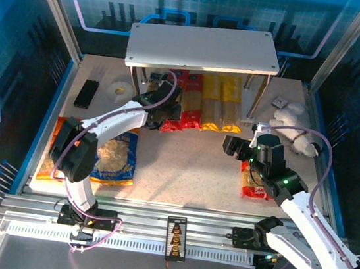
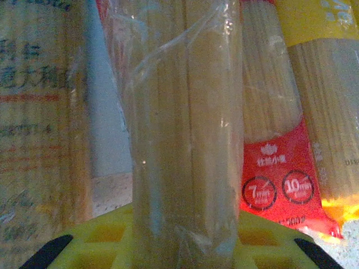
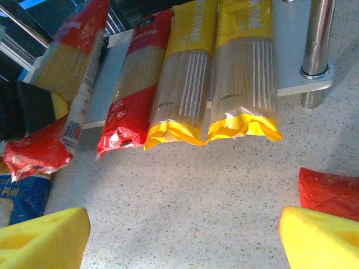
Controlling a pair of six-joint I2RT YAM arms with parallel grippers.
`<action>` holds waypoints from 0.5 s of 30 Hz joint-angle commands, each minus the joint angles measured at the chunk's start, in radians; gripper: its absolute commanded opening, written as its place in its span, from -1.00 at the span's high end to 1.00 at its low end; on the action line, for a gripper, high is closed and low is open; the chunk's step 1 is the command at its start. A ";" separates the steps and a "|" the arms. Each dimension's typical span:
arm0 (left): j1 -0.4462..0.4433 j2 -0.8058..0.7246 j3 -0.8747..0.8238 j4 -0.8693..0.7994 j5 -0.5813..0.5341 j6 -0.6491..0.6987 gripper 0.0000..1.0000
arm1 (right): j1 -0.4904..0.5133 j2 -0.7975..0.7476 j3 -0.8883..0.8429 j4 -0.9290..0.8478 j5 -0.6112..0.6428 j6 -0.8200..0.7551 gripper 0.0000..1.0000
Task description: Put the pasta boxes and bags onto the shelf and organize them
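Left gripper (image 1: 162,107) clenched red pack (image 3: 64,53), 9 o'clock of shelved packs (image 1: 220,103); right gripper (image 3: 179,235) released; next: slide it in flush

Table (image 1: 190,156) is carrying the shelf (image 1: 201,48) at 12 o'clock; a red pack (image 1: 192,109) and two yellow packs (image 1: 230,105) are lying side by side on its lower board. Orange bag (image 1: 44,168) and blue bag (image 1: 119,166) are lying at 8 o'clock, red bag (image 1: 255,191) at 4 o'clock.

Far ends of spaghetti packs (image 1: 213,106) out of sight beneath shelf (image 1: 201,48) top
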 commanded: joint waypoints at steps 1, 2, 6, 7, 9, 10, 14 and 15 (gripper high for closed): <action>0.023 0.028 0.092 0.091 -0.024 0.018 1.00 | -0.015 0.000 0.012 0.001 -0.005 -0.012 -0.77; 0.023 0.036 0.097 0.089 -0.032 0.015 1.00 | -0.016 0.001 0.010 0.001 -0.004 -0.012 -0.76; 0.024 0.048 0.090 0.108 -0.066 -0.012 1.00 | -0.015 0.005 0.004 0.002 0.003 -0.014 -0.79; 0.024 0.051 0.093 0.109 -0.072 -0.014 1.00 | -0.015 0.008 0.004 0.000 0.003 -0.015 -0.79; 0.026 0.059 0.100 0.101 -0.082 -0.011 1.00 | -0.015 0.011 0.007 -0.002 0.002 -0.018 -0.82; 0.028 0.064 0.103 0.100 -0.080 -0.010 1.00 | -0.017 0.011 0.008 -0.004 0.003 -0.019 -0.82; 0.045 0.102 0.122 0.092 -0.059 -0.007 1.00 | -0.019 0.008 0.007 -0.005 0.007 -0.021 -0.82; 0.048 0.115 0.130 0.089 -0.050 -0.008 1.00 | -0.019 0.008 0.007 -0.005 0.007 -0.021 -0.82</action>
